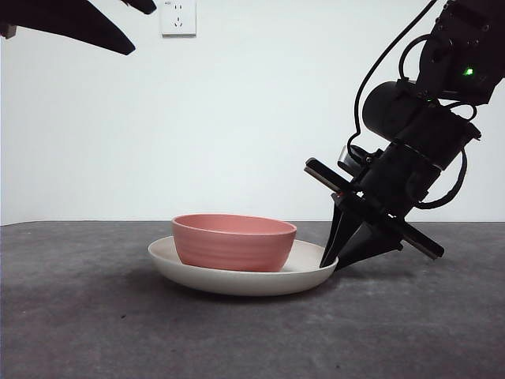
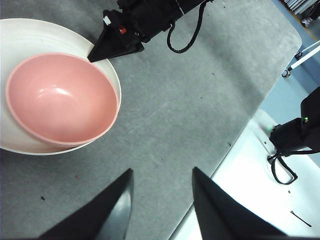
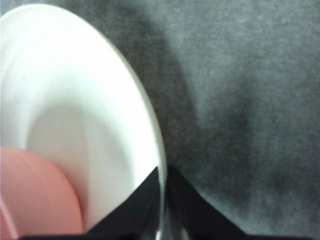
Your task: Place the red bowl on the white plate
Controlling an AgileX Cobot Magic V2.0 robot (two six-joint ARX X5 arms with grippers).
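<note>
The red bowl (image 1: 233, 241) (image 2: 60, 100) (image 3: 35, 195) sits upright inside the white plate (image 1: 237, 283) (image 2: 30, 32) (image 3: 75, 100) on the grey table. My right gripper (image 1: 330, 264) (image 2: 93, 58) (image 3: 162, 171) reaches down at a slant to the plate's right rim. Its jaws are pinched on that rim, one on each side, and stand clear of the bowl. My left gripper (image 2: 162, 172) hangs open high above the table with nothing between its jaws. In the front view it shows only as a dark tip (image 1: 79, 24) at the top left corner.
A wall socket (image 1: 177, 17) is on the white wall behind. In the left wrist view the table's edge (image 2: 240, 135) runs beside a white surface with a black device (image 2: 295, 140) on it. Bare grey tabletop (image 1: 95, 316) lies around the plate.
</note>
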